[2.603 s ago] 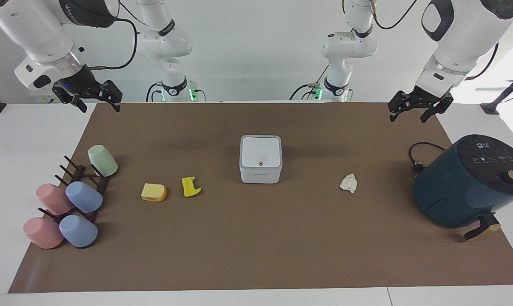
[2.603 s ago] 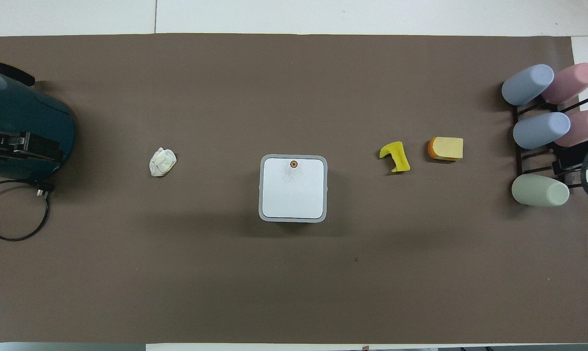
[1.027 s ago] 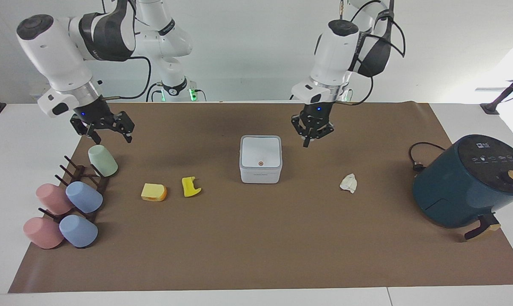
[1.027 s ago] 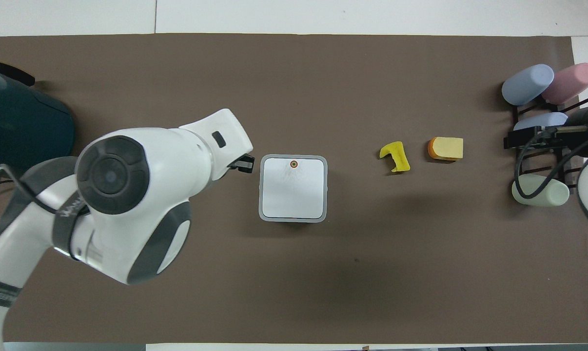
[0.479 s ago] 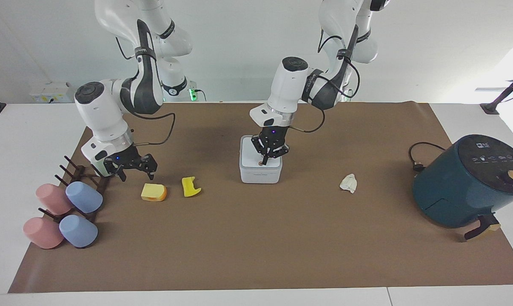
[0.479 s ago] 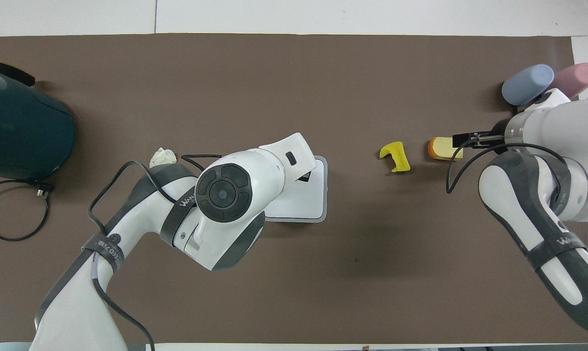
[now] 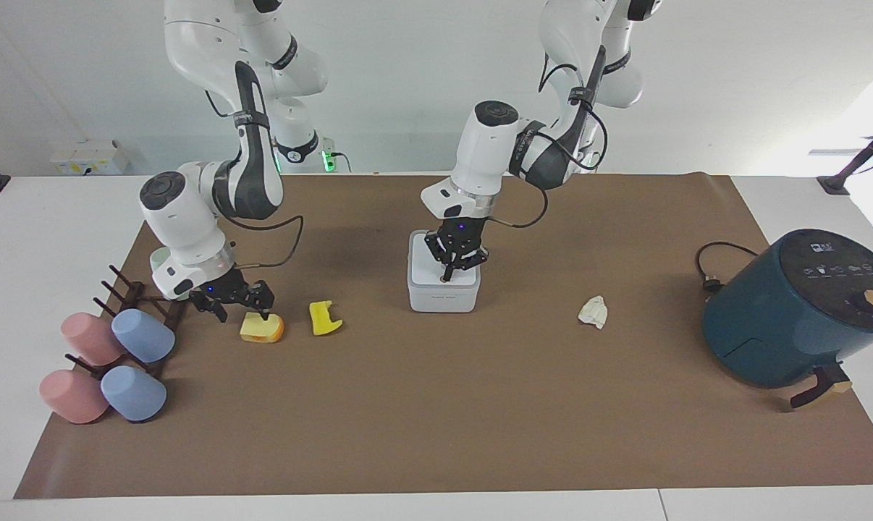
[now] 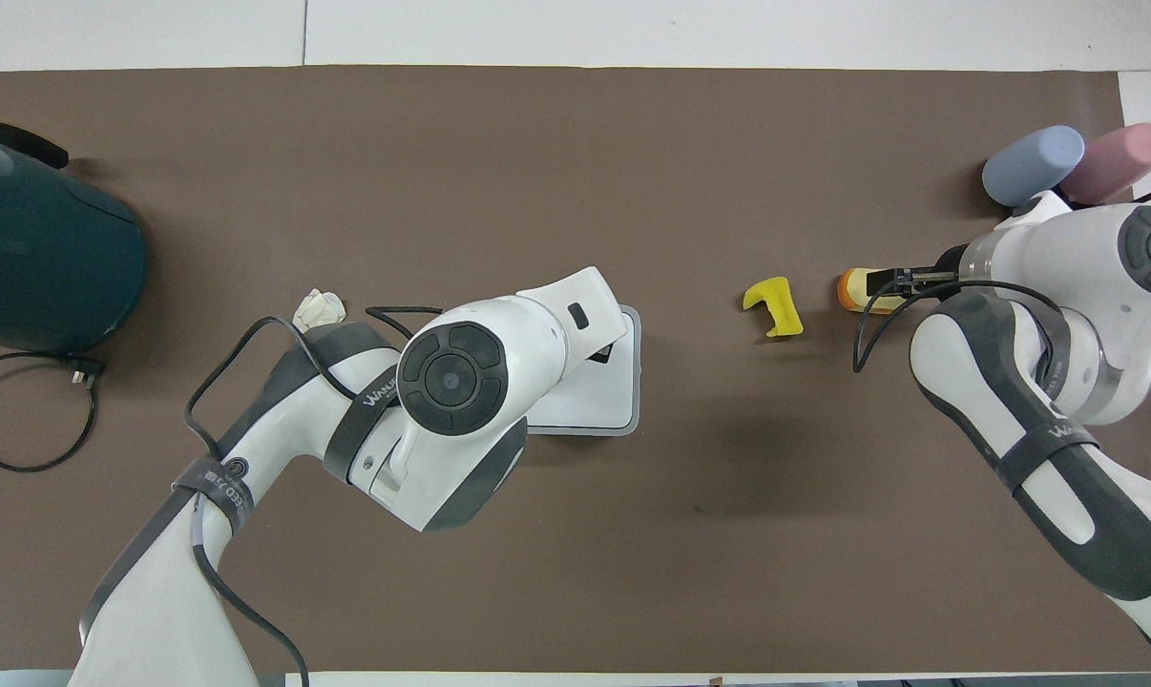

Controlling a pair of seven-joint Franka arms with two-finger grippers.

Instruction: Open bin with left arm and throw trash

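Observation:
The white bin (image 7: 442,295) stands mid-table with its lid down; in the overhead view my left arm covers most of the bin (image 8: 619,405). My left gripper (image 7: 448,274) is shut and points straight down, its tip at the lid's orange button. My right gripper (image 7: 242,314) is open, low over the toast-like block (image 7: 264,329), at the block's end toward the cup rack. From above, the right gripper (image 8: 895,278) overlaps the block (image 8: 852,289). The yellow notched piece (image 7: 325,318) lies between block and bin. The paper wad (image 7: 593,311) lies toward the left arm's end.
A dark teal air fryer (image 7: 798,311) with its black cable (image 7: 711,268) fills the left arm's end of the table. Pastel cups (image 7: 143,336) lie on a dark rack (image 7: 121,293) at the right arm's end, close to the right gripper. A brown mat (image 7: 436,420) covers the table.
Both arms came down. The left gripper went from the air fryer's end of the table to the lid's button. The right gripper dropped from over the cup rack to the toast-like block.

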